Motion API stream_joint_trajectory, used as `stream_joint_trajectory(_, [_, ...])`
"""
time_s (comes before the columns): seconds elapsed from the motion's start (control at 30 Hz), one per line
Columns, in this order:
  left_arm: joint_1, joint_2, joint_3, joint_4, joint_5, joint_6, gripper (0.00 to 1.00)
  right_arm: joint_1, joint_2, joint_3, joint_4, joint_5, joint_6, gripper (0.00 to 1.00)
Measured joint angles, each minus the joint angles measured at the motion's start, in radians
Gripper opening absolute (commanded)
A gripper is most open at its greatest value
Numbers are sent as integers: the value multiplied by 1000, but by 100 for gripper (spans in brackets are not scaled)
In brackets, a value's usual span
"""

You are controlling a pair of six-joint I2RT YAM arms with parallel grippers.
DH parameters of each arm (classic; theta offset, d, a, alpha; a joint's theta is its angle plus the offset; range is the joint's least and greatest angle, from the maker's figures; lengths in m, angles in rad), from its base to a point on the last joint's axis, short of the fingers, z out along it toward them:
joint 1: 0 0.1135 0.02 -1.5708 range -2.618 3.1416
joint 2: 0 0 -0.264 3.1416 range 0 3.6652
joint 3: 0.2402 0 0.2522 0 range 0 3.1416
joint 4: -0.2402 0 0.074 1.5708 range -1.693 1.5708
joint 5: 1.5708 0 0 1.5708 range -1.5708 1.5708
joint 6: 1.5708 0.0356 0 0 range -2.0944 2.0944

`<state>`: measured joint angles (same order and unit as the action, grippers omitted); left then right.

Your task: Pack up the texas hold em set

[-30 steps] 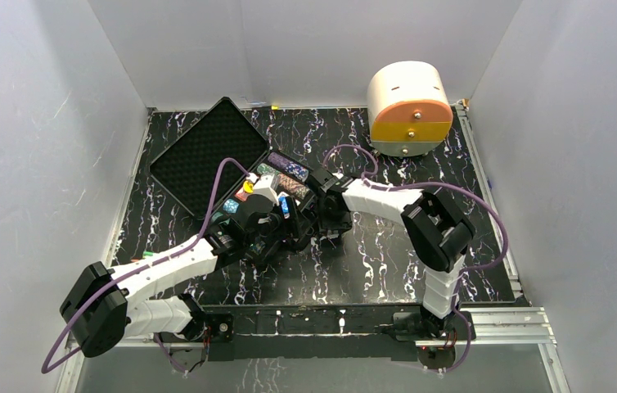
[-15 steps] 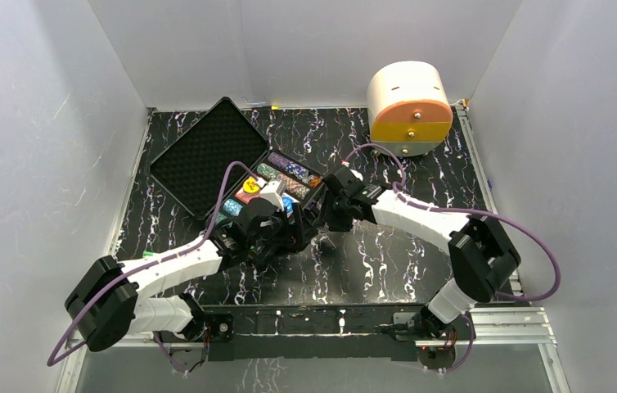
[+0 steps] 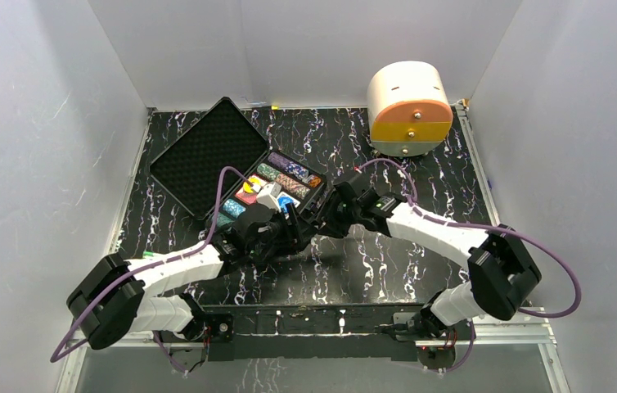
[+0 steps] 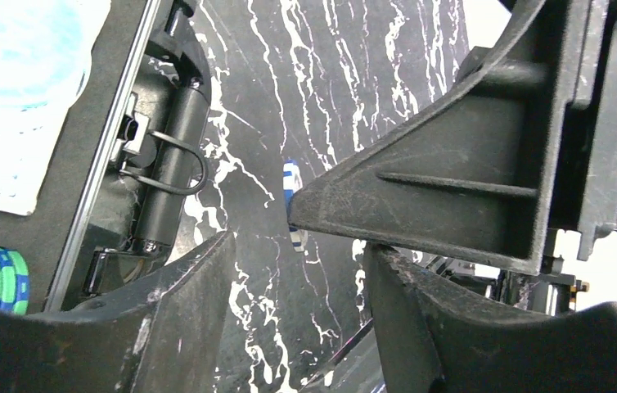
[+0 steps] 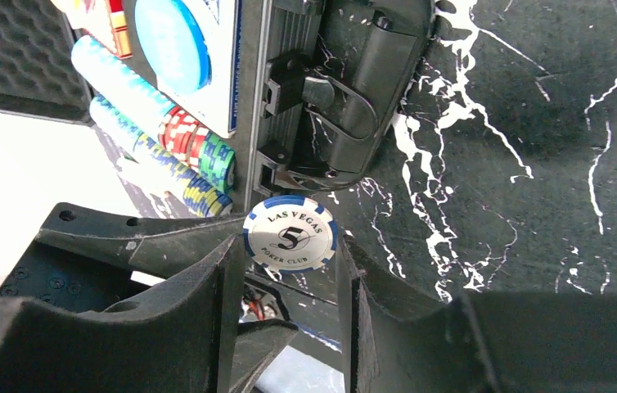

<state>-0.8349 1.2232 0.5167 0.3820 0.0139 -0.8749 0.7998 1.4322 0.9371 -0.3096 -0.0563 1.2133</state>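
The texas hold em set is a black case (image 3: 207,155) lying open left of centre, foam lid back, with rows of coloured chips (image 3: 285,182) in its tray. My right gripper (image 5: 289,262) is shut on a white-and-blue "5" poker chip (image 5: 289,233), holding it by the rim just off the case's latched front wall (image 5: 346,98). In the left wrist view that chip (image 4: 293,184) shows edge-on behind a right finger (image 4: 452,180). My left gripper (image 4: 297,270) stands open with nothing in it, right beside the other gripper. From above, both grippers (image 3: 309,223) meet at the case's near right corner.
A white-and-orange rounded drawer box (image 3: 409,106) stands at the back right. White walls close in the black marbled table (image 3: 387,262) on three sides. A metal rail (image 3: 330,315) runs along the near edge by the arm bases.
The right arm has stretched out, its elbow swinging right and down, while its gripper stayed by the case corner. The left gripper has slid slightly right and its jaws have narrowed a little.
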Motion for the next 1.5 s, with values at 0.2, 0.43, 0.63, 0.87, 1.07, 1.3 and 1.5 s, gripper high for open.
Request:
stream_joint_trajectory(0.2, [-3,-3,-8,50,-20,-11,39,-8,-20,-42,63,-32,83,48])
stream_joint_trajectory(0.43, [-8,-15,-18,57,-50,7,14,-11,-35,-100,150,-68,182,48])
stream_joint_trajectory(0.63, [-6,-15,-19,56,-84,49,0,-15,-43,-114,182,-79,224,58])
stream_joint_trajectory(0.87, [-6,-15,45,-19,-105,224,0,-48,-44,-71,106,-66,112,84])
stream_joint_trajectory(1.07, [9,21,227,-149,-117,492,0,-139,-124,34,-13,66,-65,84])
stream_joint_trajectory(1.3, [109,266,518,-281,-76,747,0,-211,-243,40,-106,204,-140,83])
stream_joint_trajectory(1.5, [174,501,732,-387,-65,874,0,-222,-268,-23,-140,219,-148,82])
